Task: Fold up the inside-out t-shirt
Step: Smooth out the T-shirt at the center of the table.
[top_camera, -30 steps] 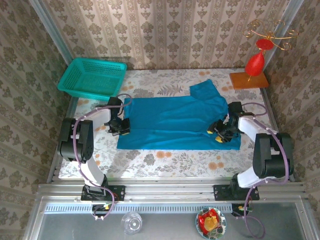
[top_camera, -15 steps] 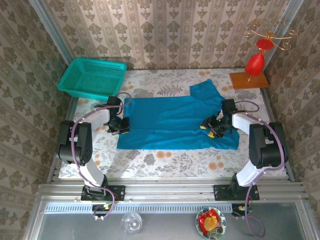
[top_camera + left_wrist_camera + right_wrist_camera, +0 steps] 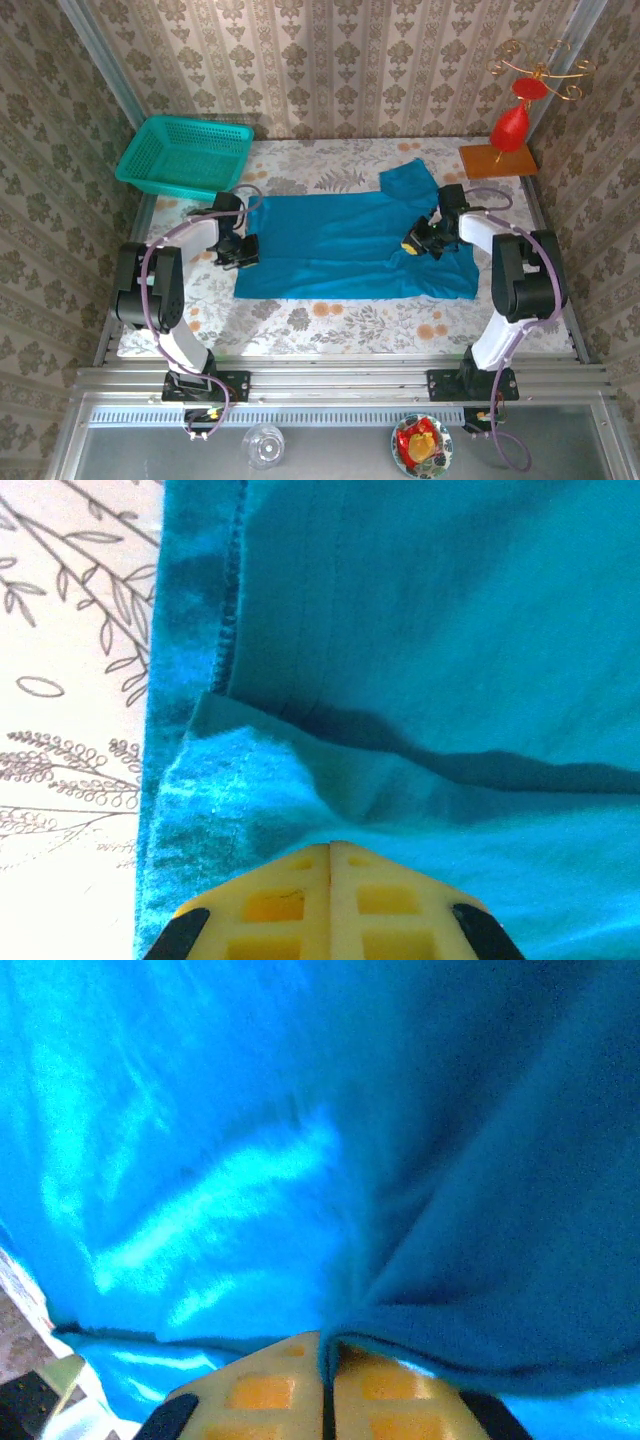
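Both your arms reach low over the floral worktop [image 3: 330, 318], elbows bent outward. Your left fingers [image 3: 270, 905] are pressed together on the hem corner of the plain bright blue fabric t-shirt [image 3: 340, 245], which lies partly folded. Your right fingers [image 3: 265, 1390] pinch a fold near its sleeve. Bare worktop borders the shirt's near edge.

This looked like a robot test booth dressed as a home: patterned wallpaper [image 3: 330, 60] on three walls, a flowered table [image 3: 340, 318], a red ornament [image 3: 511, 126] on a wooden stand [image 3: 497, 161], all fronted by a metal rail [image 3: 340, 381].
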